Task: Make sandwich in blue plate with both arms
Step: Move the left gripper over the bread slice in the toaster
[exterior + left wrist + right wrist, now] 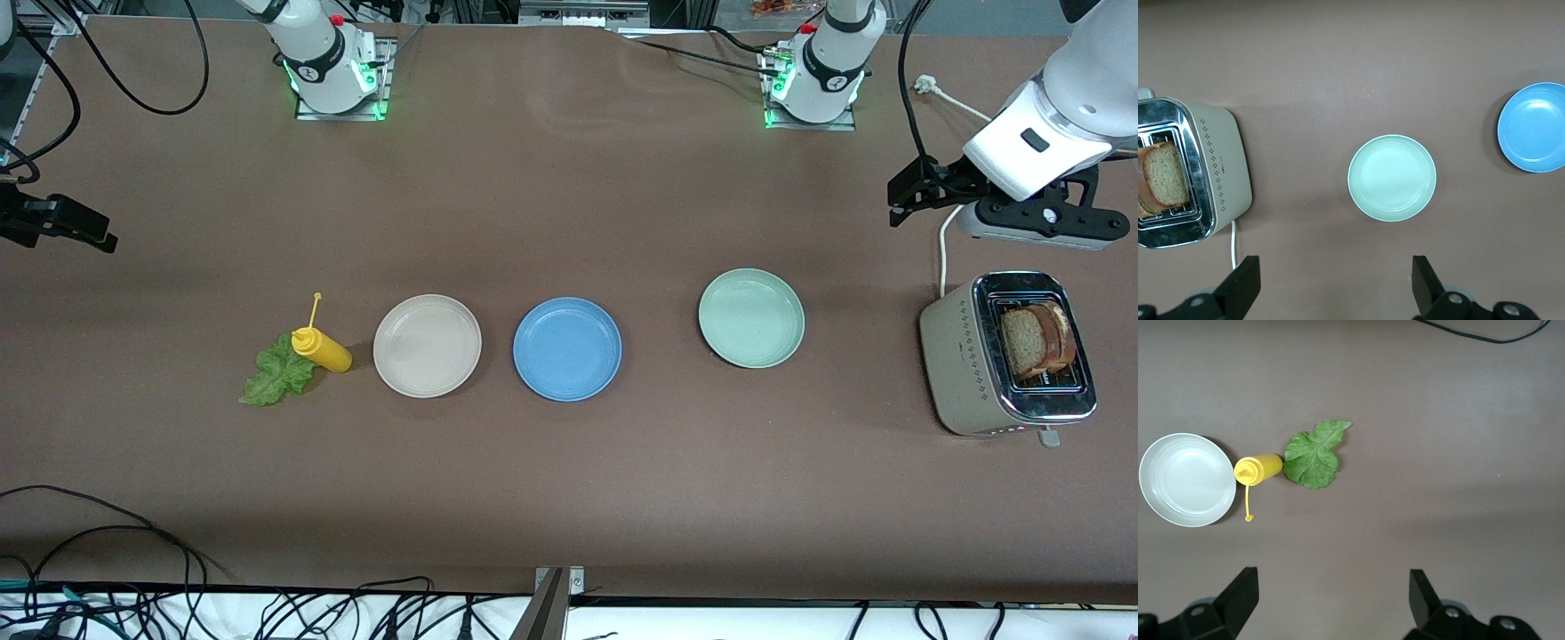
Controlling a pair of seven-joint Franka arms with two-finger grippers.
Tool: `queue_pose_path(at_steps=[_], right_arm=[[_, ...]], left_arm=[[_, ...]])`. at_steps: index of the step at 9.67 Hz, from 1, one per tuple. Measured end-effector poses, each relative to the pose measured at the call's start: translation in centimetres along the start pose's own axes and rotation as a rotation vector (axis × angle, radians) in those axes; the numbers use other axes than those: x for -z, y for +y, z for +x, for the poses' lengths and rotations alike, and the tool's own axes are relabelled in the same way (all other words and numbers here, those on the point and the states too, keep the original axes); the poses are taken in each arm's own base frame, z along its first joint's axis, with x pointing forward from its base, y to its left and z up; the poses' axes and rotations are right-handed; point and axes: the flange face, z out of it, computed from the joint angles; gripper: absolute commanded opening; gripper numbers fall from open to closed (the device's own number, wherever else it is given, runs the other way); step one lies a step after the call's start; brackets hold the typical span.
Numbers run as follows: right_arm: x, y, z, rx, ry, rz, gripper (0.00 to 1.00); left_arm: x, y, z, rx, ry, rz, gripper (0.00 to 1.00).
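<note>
My blue plate (567,348) lies nearest the camera, glossy, raised rim, bare: nothing is assembled yet. My left gripper (1331,283) hangs with fingers spread wide over the table just beside the toaster (1005,356), where both bread slices (1036,340) stand in the slots. My right gripper (1330,600), also spread and holding nothing, hovers high above the table, well away from the ruffled lettuce leaf (277,373).

From my left wrist the toaster (1211,170) is cut by the frame edge, so only part of the bread slices (1165,180) shows; their lower halves sit hidden in the slot. The blue plate (1533,127) is clipped too. My right gripper (62,227) is half out of the front view. Lettuce leaf (276,378) partly under the yellow bottle (322,348).
</note>
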Motion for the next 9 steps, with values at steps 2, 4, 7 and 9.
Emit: queue_pose_path(at_steps=[2,4,7,9], right_arm=[[0.0,0.0,0.0,-0.001,0.001,0.0,1.0],[0.1,0.1,0.0,-0.001,0.001,0.0,1.0],[0.1,0.1,0.0,-0.002,0.002,0.0,1.0],[0.1,0.2,0.0,-0.003,0.002,0.0,1.0]], left_arm=[[-0.4,-1.4,0.2,0.024,-0.007,0.001,1.0],[-2.0,-7.2,1.1,0.1,-0.014,-0.004,1.0],[-6.8,-17.6,2.5,0.14,-0.028,-0.025,1.0],[-11.0,-20.9,3.9,0.172,-0.038,-0.04,1.0]])
